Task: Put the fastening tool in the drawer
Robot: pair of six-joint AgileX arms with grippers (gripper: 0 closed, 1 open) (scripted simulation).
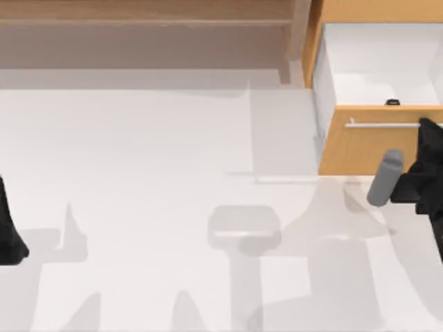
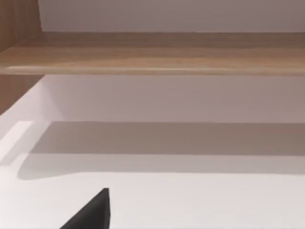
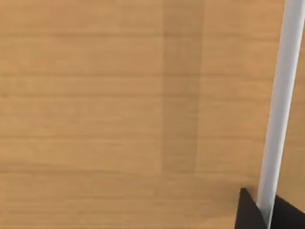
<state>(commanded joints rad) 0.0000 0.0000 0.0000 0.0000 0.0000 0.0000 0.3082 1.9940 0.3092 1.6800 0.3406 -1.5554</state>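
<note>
One drawer [image 1: 374, 66] pulled open; right end effector [image 1: 423, 126] clamped on its bar handle [image 1: 384, 124]; left arm [image 1: 8, 228] parked.

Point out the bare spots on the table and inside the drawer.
Bare table runs from the long shelf down the middle. The drawer interior is bare white. It is crowded at the drawer front, where the right pincer meets the silver handle. The left arm is parked at the left edge.

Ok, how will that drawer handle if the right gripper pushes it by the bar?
The drawer looks like a rigid box, so it probably slides without flexing. Its silver bar handle looks smooth; the grip could slip along it. The right gripper grips near the bar's right end, so a push may skew it. The left gripper is parked at the left of the table.
</note>
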